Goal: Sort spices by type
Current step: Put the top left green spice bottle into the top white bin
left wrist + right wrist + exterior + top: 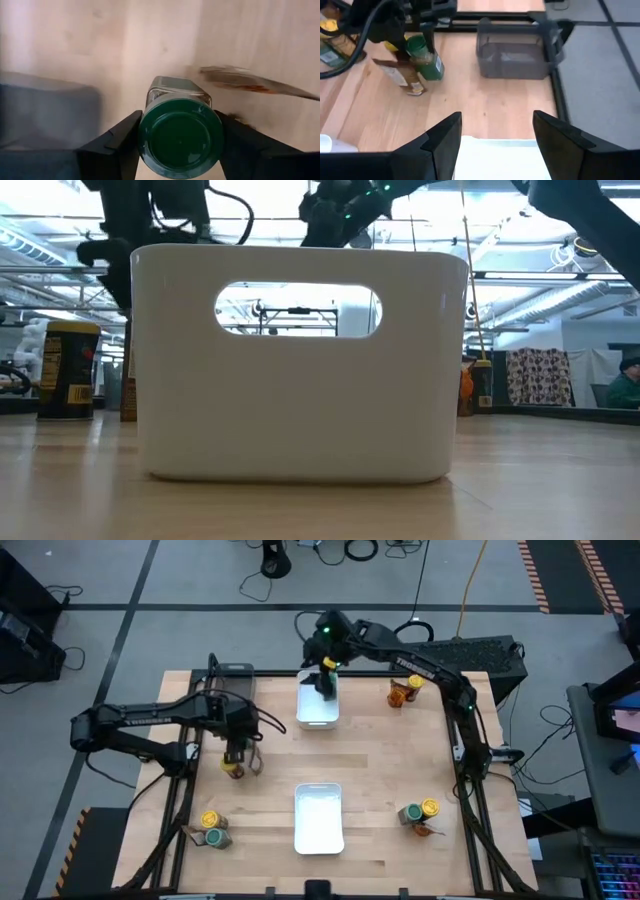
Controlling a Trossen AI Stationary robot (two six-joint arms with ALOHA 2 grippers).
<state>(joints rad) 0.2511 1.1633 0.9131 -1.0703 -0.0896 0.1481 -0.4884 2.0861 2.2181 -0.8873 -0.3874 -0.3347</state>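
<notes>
Two white bins sit on the table point(380, 755), one at the far edge point(318, 712) and one at the near edge point(318, 830); taking the near bin as the landmark, everything else lies around it. Straight across the table from it, the right gripper point(325, 680) hangs over the far bin with its fingers point(442, 145) apart and nothing between them, the bin's white rim just beneath in the right wrist view. Toward the table's left side and farther back than the near bin, the left gripper point(236, 755) is clamped on a green-lidded jar point(181, 131), its fingers point(117, 145) pressing both sides of the lid; the right wrist view shows that jar tilted. One yellow-lidded jar point(231, 769) and one brown-orange packet point(400, 76) lie right beside the held jar. A dark grey tray point(515, 47) stands at the far left corner of the table, beyond that group.

Left of the near bin, at the table's near left corner, I count one yellow-lidded jar point(209, 820), one green-lidded jar point(216, 836) and what looks like a packet just beside them. Right of the near bin stand one green-lidded jar point(411, 814) and one yellow-lidded jar point(430, 808), touching, with a packet point(425, 831) at their near side. At the far right, level with the far bin, is a fourth cluster point(405, 691): one yellow lid shows there, the rest orange-brown and hard to separate.
</notes>
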